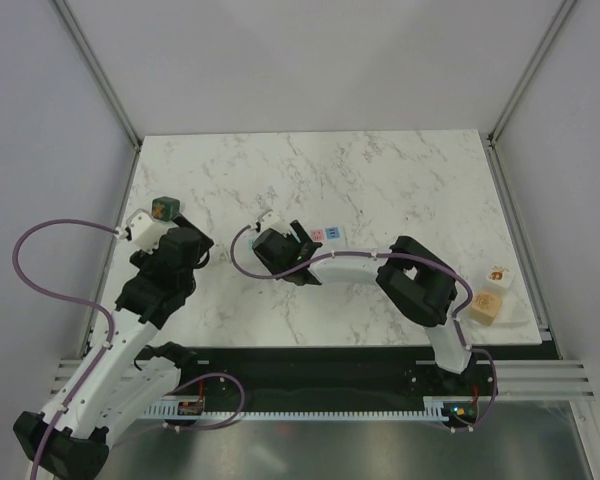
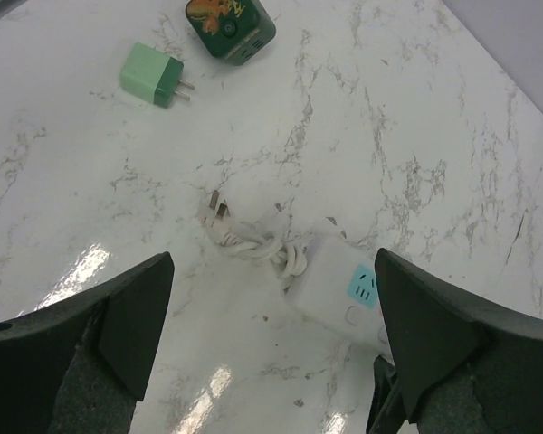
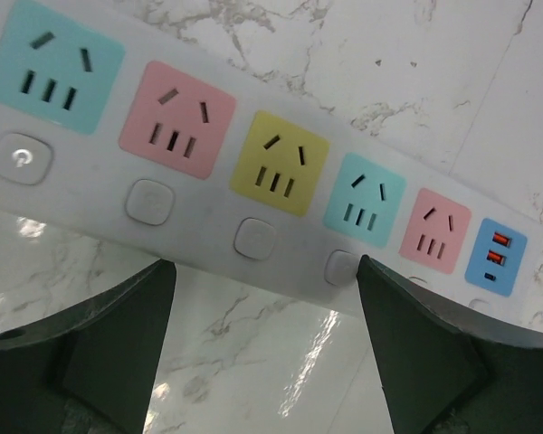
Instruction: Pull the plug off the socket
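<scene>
The dark green plug (image 1: pixel 163 208) sits loose on the marble table at the far left, apart from the socket. In the left wrist view the plug (image 2: pixel 231 27) shows an orange-yellow face. The socket (image 3: pixel 253 172) is a long white strip, and every pastel outlet in view is bare. Its end (image 2: pixel 344 298) and knotted cord stub (image 2: pixel 253 242) show in the left wrist view. In the top view only a short piece of the socket (image 1: pixel 325 234) shows beside the right arm. My right gripper (image 3: pixel 264 271) is open just above the socket's near edge. My left gripper (image 2: pixel 273 271) is open and empty above the table near the cord.
A small bright-green block with prongs (image 2: pixel 154 77) lies near the plug. A white cube (image 1: pixel 496 275) and a pale block (image 1: pixel 485 305) sit at the table's right edge. My right arm (image 1: pixel 420 285) stretches across the front right.
</scene>
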Motion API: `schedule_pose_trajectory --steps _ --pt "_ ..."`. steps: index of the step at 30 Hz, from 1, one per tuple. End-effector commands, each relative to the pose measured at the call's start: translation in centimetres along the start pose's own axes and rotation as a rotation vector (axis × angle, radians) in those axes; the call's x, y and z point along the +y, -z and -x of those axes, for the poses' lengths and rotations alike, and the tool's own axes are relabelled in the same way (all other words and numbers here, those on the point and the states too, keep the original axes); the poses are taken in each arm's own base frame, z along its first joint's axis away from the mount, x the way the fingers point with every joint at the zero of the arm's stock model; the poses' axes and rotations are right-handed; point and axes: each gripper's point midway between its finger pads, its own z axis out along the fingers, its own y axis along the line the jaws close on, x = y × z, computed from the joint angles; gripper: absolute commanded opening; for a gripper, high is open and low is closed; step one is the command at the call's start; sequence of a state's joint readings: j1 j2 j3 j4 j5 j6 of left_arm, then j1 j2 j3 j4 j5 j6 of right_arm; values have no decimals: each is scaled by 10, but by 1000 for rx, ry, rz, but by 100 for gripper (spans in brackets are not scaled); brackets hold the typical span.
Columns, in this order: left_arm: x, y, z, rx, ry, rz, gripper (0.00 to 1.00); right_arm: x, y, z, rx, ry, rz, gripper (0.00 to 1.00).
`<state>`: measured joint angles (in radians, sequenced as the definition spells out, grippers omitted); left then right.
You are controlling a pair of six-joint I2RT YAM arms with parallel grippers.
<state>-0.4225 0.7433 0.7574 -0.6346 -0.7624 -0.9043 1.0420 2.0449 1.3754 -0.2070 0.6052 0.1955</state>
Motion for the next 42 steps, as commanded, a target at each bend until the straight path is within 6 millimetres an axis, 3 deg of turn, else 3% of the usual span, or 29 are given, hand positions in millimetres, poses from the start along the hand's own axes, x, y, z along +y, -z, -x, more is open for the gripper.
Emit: schedule_pose_trajectory --steps 1,6,12,19,22,26,29,30,32,33,35,36,40,42 --pt "5 -2 4 -35 40 32 99 -29 -21 3 18 2 -70 89" --pt "1 -1 2 -21 54 17 98 -56 -45 0 48 -2 -66 86" --pt "-1 -7 -15 34 57 20 97 -88 -79 14 54 6 -82 86" --pt "-9 -14 -32 80 15 -6 96 -137 -140 33 60 45 -139 86" --pt "-11 -15 -35 88 2 -11 96 -141 -152 50 24 82 -117 86" --pt "-16 -17 -42 114 -27 -27 96 -150 -153 73 -16 91 -153 89" --pt "-25 -17 -49 151 -85 -80 96 -161 -137 95 -52 42 -164 91" --pt "-33 -16 -48 147 -124 -126 96 -170 -120 112 -84 11 -178 91" --pt "-47 -12 -50 168 -166 -212 98 -185 -97 123 -87 -57 -220 93" --pt "-54 -10 -50 172 -177 -253 98 -199 -72 140 -118 -102 -243 95" --pt "-68 2 -53 202 -196 -365 97 -214 -46 139 -96 -209 -282 96" --pt "-73 5 -53 202 -219 -408 96 -229 -20 151 -129 -269 -298 96" --pt "-105 35 -46 198 -193 -648 88 -258 22 106 -49 -405 -335 96" --pt "-120 51 -52 243 -187 -768 87 -267 42 73 9 -475 -342 95"
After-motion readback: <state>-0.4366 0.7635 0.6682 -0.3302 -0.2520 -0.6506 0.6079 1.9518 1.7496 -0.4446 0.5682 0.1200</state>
